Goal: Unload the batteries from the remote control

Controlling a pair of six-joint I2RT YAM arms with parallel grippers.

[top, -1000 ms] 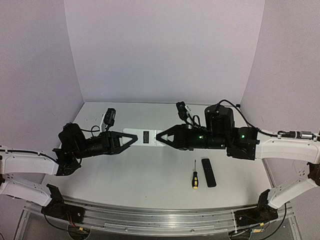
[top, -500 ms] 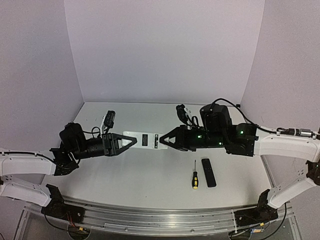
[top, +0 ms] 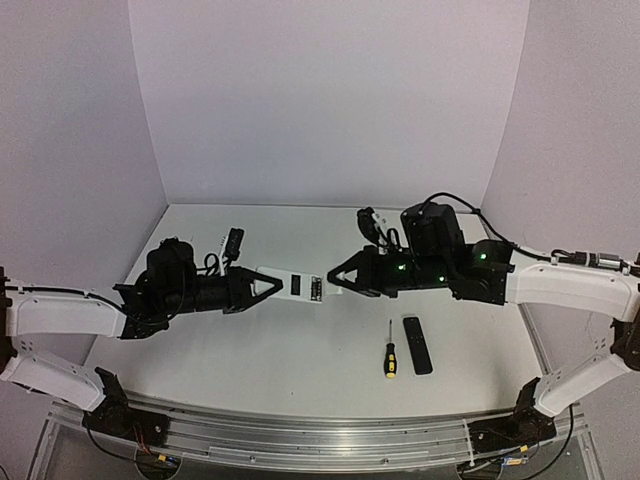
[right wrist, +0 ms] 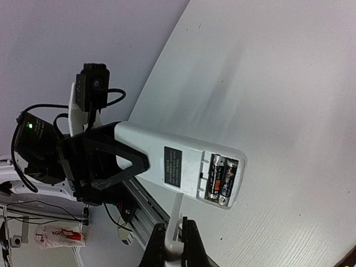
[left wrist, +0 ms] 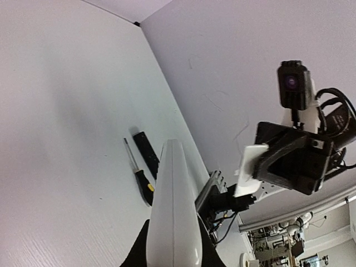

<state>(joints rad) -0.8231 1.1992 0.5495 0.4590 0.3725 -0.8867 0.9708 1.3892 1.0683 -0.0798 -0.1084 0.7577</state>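
Note:
My left gripper (top: 262, 284) is shut on one end of the white remote control (top: 292, 285) and holds it level above the table. The right wrist view shows the remote's (right wrist: 178, 161) white back with a dark label and its open compartment. Two dark batteries (right wrist: 222, 179) lie side by side in it. My right gripper (top: 335, 279) is just off the remote's free end. It (right wrist: 177, 245) is shut on the thin white battery cover (right wrist: 179, 225). In the left wrist view the remote (left wrist: 172, 211) sits between my left jaws, and the cover (left wrist: 250, 167) is held beyond it.
A slim black remote (top: 417, 344) and a yellow-and-black-handled screwdriver (top: 390, 358) lie on the white table (top: 300, 350) at the front right, below my right arm. Both also show in the left wrist view, the screwdriver (left wrist: 142, 178) and the black remote (left wrist: 147, 147). Purple walls close off the back and sides.
My left arm has lowered the remote a little. My right gripper has drawn back from its end with the cover in it, and the compartment now shows open.

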